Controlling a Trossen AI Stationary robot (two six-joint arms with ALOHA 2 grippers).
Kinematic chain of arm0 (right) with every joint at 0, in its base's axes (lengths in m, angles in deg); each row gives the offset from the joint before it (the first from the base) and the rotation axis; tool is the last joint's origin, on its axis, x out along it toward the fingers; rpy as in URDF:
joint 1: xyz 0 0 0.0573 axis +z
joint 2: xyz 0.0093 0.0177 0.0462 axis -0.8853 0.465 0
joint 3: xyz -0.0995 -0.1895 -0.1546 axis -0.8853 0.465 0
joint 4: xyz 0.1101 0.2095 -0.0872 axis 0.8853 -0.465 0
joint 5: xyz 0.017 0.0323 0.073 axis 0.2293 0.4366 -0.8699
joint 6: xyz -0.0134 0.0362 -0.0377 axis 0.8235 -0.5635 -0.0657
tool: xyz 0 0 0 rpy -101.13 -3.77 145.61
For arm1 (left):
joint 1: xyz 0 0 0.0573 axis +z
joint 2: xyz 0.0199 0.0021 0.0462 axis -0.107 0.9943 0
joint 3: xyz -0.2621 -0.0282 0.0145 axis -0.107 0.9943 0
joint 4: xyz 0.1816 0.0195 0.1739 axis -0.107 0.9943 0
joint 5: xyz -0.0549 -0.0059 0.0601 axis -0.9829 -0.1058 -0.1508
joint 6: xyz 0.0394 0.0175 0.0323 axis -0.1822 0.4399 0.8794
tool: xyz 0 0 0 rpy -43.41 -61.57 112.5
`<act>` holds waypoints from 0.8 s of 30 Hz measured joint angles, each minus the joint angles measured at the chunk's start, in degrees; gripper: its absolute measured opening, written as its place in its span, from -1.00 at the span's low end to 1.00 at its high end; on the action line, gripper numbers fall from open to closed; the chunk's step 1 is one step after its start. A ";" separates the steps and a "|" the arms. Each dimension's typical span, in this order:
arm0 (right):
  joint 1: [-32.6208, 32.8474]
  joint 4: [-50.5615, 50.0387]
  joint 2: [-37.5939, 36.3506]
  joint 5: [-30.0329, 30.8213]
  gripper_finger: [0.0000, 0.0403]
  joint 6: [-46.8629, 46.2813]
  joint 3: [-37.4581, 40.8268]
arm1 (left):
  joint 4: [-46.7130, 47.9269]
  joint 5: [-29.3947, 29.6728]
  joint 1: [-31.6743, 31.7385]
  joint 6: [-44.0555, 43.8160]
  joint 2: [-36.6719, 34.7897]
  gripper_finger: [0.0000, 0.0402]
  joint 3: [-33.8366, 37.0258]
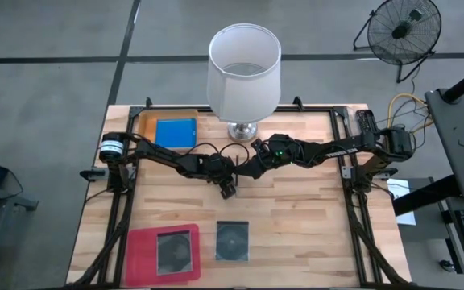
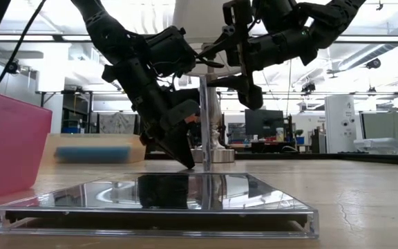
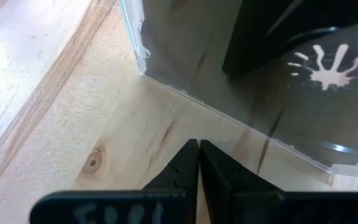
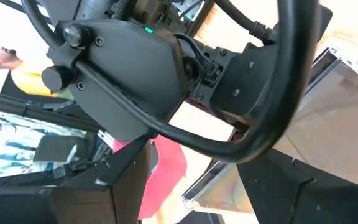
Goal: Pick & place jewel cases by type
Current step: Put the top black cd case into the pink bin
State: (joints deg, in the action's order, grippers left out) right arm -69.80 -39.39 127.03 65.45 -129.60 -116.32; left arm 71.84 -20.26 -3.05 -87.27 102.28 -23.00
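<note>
The tabletop (image 1: 296, 234) is pale butcher-block wood, jointed strips with a visible knot and fine grain. Mid-table a clear jewel case (image 2: 204, 124) stands on edge, a thin hard plastic square with a grey tray whose spoked hub shows through the lid. The right tool (image 2: 235, 48) has its dark fingers open wide near that case's upper part, not gripping it. The left tool (image 1: 228, 190) rests its tip on the wood just beside the case's foot, its two matte black fingers (image 3: 194, 174) pressed together with nothing between them.

Near the front edge a second transparent case (image 1: 232, 240) lies flat on the bare wood, glossy and mirror-like from the low view, its round disc showing from above. To its left sits the magenta-pink tray (image 1: 139, 258), a smooth rounded rectangle, with a third grey-transparent case (image 1: 173, 250) lying flat inside it. At the far left corner is the orange tray (image 1: 145, 123), holding a solid bright blue case (image 1: 175, 133), opaque and flat. A lamp (image 1: 243, 72) with a white drum shade and a shiny metal foot stands at the far edge, centre.
</note>
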 joint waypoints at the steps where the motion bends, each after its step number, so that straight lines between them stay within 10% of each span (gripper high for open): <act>1: 0.00 -0.02 0.00 -0.04 0.13 0.03 -0.06 | 0.00 0.00 0.00 0.00 0.00 -1.00 0.00; 24: -0.08 0.04 -0.09 -0.11 0.13 0.82 -0.15 | 0.07 0.02 0.04 -0.35 -0.11 -1.00 0.02</act>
State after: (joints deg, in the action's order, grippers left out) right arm -69.87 -39.35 126.94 65.35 -128.78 -116.47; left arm 71.91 -20.24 -3.01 -87.62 102.17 -22.98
